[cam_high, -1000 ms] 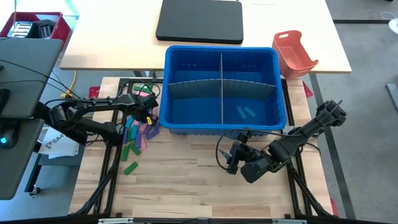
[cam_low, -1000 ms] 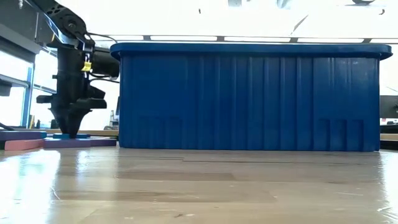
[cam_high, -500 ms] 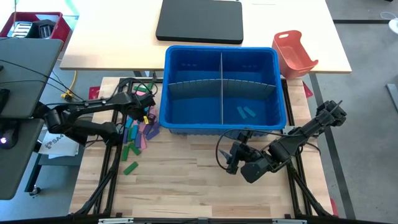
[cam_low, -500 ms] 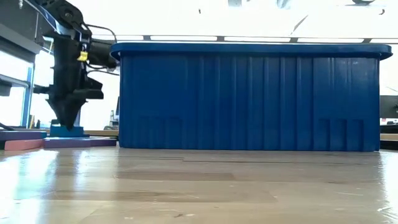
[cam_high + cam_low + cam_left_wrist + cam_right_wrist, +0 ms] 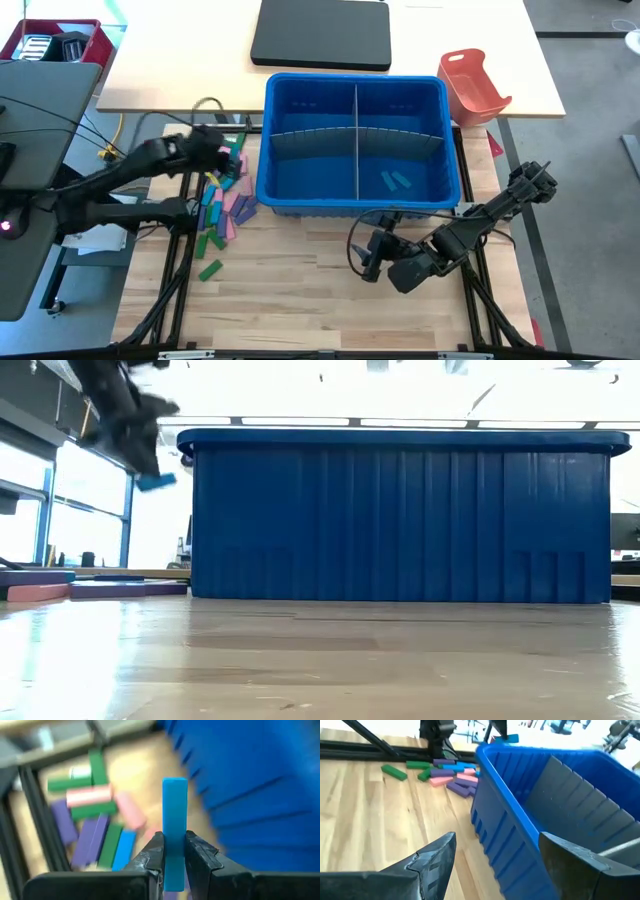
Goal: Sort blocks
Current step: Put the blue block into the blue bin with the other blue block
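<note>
The left claw (image 5: 174, 857) is clamped on a light blue block (image 5: 174, 827), which stands upright between its two dark fingers (image 5: 151, 855); seen from above, that claw (image 5: 222, 152) hangs above the tabletop just beside the left wall of the big blue bin (image 5: 262, 150), and in the low view it is raised near the bin's top edge with the block (image 5: 156, 482) at its tip; below it the pile of loose blocks (image 5: 222, 205) lies on the wooden tabletop (image 5: 300, 290) close to the bin's left front corner, in green, pink, purple and blue, with one green block (image 5: 210, 270) lying apart nearer the front edge; the bin is split by a grey divider (image 5: 356, 140), and two light blue blocks (image 5: 395, 180) lie in its right front compartment; the right claw (image 5: 495, 862) has its fingers spread wide with nothing between them, raised high in front of the bin's right half (image 5: 372, 255); behind the bin, on a paler tabletop, sit an orange-red tray (image 5: 472, 85) and a flat black case (image 5: 322, 33).
</note>
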You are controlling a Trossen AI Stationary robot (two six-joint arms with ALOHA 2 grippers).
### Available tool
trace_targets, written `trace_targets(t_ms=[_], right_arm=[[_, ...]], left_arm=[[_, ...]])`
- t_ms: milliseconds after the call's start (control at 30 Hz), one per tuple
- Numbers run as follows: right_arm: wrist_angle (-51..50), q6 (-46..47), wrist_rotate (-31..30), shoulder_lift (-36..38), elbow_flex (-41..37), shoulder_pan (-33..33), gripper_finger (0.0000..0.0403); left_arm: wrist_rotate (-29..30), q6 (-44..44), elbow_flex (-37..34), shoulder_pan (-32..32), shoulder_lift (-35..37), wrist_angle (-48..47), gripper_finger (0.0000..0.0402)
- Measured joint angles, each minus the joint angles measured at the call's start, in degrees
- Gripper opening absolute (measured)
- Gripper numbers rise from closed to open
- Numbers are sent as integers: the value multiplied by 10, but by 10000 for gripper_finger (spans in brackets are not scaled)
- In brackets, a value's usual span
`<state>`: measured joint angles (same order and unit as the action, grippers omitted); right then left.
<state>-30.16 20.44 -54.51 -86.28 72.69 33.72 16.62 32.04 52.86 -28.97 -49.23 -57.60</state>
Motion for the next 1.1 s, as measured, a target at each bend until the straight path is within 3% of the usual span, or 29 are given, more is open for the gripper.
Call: trace_targets(t_ms=[200, 367, 600, 800, 900, 1100], right_arm=[[92, -77, 1, 0, 0, -11, 279], [145, -154, 50, 0, 0, -32, 279], [319, -261, 124, 0, -64, -80, 279], [493, -247, 119, 0, -127, -116, 279], [533, -231, 116, -3, -135, -126, 279], [549, -306, 31, -51, -81, -122, 279]], left_arm=[[12, -15, 62, 41, 69, 50, 41], [-66, -67, 42, 110, 99, 170, 41], [-92, -113, -69, 221, 87, 370, 41], [-86, -138, -193, 300, 41, 693, 41], [-56, -163, -221, 332, -3, 870, 42], [106, -231, -201, 394, -118, 1030, 42]])
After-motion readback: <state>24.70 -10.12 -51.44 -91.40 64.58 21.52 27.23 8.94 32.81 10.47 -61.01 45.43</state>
